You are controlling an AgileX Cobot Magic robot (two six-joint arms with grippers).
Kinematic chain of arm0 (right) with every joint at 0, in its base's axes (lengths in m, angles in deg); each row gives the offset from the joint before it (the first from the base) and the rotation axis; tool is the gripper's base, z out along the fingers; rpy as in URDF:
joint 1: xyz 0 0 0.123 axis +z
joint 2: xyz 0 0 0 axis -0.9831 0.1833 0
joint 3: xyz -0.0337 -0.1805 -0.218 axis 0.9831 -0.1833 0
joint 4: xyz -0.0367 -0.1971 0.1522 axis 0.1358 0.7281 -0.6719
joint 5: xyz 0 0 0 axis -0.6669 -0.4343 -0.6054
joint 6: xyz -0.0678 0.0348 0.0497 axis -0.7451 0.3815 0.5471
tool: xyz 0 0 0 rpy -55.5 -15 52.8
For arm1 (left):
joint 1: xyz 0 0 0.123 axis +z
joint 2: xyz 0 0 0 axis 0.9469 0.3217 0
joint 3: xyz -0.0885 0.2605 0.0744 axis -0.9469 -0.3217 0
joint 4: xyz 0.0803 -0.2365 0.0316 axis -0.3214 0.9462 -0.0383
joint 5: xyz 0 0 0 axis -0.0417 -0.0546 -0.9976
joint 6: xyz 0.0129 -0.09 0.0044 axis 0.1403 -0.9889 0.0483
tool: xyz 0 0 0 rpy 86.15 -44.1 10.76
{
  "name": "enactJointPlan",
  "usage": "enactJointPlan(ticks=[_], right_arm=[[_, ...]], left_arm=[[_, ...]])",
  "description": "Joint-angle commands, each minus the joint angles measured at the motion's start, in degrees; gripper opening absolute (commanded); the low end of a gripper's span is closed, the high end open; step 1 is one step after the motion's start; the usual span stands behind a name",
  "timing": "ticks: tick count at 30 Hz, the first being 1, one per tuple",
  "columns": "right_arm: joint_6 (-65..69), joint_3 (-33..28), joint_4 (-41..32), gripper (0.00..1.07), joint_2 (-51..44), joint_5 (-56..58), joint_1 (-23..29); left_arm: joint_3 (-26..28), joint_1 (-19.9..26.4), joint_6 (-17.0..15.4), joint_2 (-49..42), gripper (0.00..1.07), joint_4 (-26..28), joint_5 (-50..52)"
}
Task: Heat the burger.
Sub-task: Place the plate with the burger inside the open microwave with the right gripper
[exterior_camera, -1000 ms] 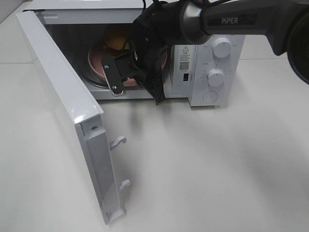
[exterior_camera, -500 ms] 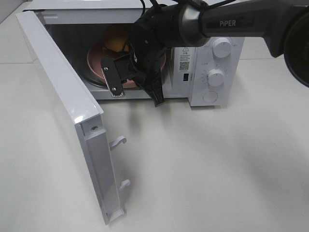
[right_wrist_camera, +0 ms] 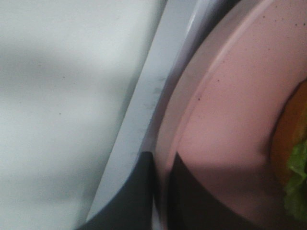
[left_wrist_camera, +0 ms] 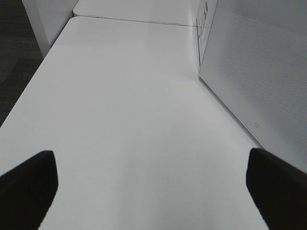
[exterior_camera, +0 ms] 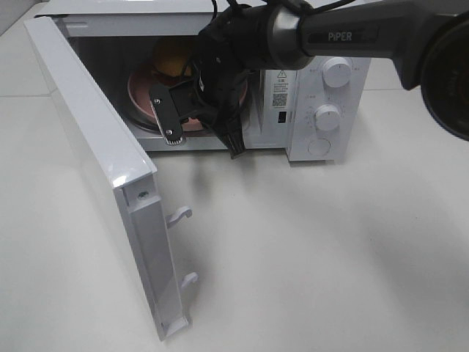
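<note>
The right pincer is clamping the rim of the pink plate inside the open microwave, the burger sitting on it. The left pincer is hanging open above the table.

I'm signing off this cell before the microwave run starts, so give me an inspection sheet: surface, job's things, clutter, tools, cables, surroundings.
Surface: white table carrying the microwave, whose door stands wide open.
Job's things: burger on the pink plate, in the microwave's cavity.
Clutter: nothing seen.
Tools: right tool shut on the plate's rim; left tool open, empty, over the table.
Cables: black leads at the right arm's wrist.
Surroundings: dark floor beyond the table edge.
</note>
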Motion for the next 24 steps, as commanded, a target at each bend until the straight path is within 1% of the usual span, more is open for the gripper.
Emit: enactJointPlan(ticks=[1, 24], right_arm=[[0.2, 3.6, 0.2, 0.00, 0.2, -1.7, -0.1], [-0.3, 3.6, -1.3, 0.00, 1.1, -1.4, -0.2]], left_arm=[[0.1, 0.2, 0.5, -0.7, 1.02, 0.3, 0.1], [0.1, 0.2, 0.9, -0.7, 1.02, 0.3, 0.1]])
